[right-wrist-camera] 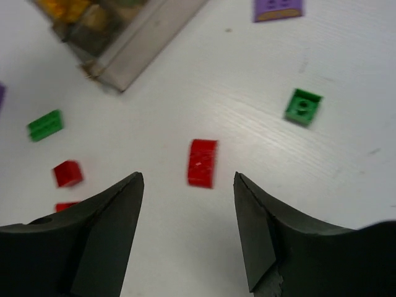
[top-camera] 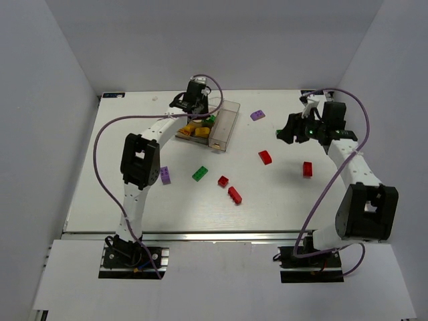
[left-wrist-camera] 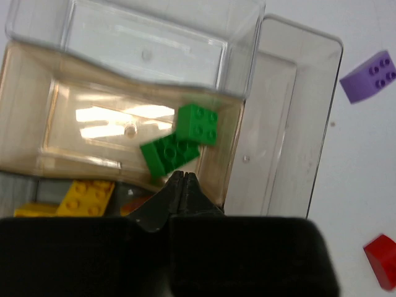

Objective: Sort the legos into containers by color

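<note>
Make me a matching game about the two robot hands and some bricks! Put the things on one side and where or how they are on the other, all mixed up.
Things:
1. left hand
2. right hand
3. yellow bricks
4. purple brick

Where or how:
A. lying on the table
B. open
C. inside the box
D. shut

Pairs: 1-D, 2-B, 3-C, 4-A
</note>
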Controlling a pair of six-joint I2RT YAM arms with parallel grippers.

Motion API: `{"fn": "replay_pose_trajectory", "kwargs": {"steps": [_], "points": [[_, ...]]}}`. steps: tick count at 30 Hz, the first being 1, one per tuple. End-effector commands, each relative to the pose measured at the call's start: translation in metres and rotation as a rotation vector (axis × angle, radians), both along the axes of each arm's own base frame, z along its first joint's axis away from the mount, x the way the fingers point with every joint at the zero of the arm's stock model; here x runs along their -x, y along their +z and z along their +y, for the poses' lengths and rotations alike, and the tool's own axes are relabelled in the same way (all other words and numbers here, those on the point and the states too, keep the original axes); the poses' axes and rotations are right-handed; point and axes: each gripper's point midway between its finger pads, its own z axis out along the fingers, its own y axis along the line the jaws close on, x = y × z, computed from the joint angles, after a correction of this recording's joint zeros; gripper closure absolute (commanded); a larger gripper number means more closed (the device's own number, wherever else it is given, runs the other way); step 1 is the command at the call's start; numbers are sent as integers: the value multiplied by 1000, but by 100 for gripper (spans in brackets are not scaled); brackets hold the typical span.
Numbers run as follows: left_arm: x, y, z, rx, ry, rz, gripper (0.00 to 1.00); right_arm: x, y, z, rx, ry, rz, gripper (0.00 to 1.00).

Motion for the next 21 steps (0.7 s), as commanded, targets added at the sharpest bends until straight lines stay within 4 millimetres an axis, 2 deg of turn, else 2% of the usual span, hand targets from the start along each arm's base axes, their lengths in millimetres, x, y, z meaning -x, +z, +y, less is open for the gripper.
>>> {"fn": "replay_pose_trajectory", "kwargs": {"steps": [1, 2, 3, 4, 5, 6, 7, 8, 9, 10, 11, 12, 13, 15, 16, 17, 18, 21], "points": [[32, 61, 9, 85, -45, -30, 100, -56, -8, -45, 205, -271, -42, 34], [46, 89, 15, 122, -60, -59, 100, -67, -6, -54, 254, -327, -37, 32], [55, 95, 18, 143, -51, -68, 100, -72, -13, -58, 264, -361, -3, 32], [78, 68, 21, 142, -76, -3, 100, -79, -32, -66, 292, -390, 52, 30], [90, 69, 27, 157, -87, 3, 100, -82, -31, -45, 304, -346, 64, 11], [104, 99, 32, 184, -99, -63, 88, -88, -46, -43, 312, -359, 100, 11], [123, 78, 40, 166, -95, -25, 76, -93, -50, -43, 346, -383, 103, 11], [134, 79, 45, 164, -99, -29, 65, -100, -47, -42, 357, -392, 94, 11], [144, 104, 54, 177, -98, -96, 46, -105, -62, -36, 376, -379, 117, 11], [152, 106, 60, 168, -102, -112, 42, -110, -64, -36, 392, -392, 119, 11], [165, 92, 67, 147, -99, -95, 38, -119, -61, -34, 395, -390, 106, 11], [169, 96, 72, 126, -104, -129, 35, -123, -79, -35, 434, -400, 136, 12], [181, 104, 80, 120, -102, -161, 30, -127, -84, -38, 457, -412, 141, 13], [186, 111, 94, 73, -63, -221, 25, -138, -102, -36, 484, -404, 186, 19], [193, 121, 102, 65, -45, -259, 20, -142, -106, -38, 496, -411, 199, 22], [196, 121, 103, 44, -42, -268, 18, -146, -109, -37, 495, -417, 208, 26], [197, 125, 111, 23, -14, -283, 17, -154, -112, -38, 495, -425, 207, 28], [200, 137, 117, 14, -2, -322, 16, -165, -121, -42, 521, -444, 221, 31]]}}
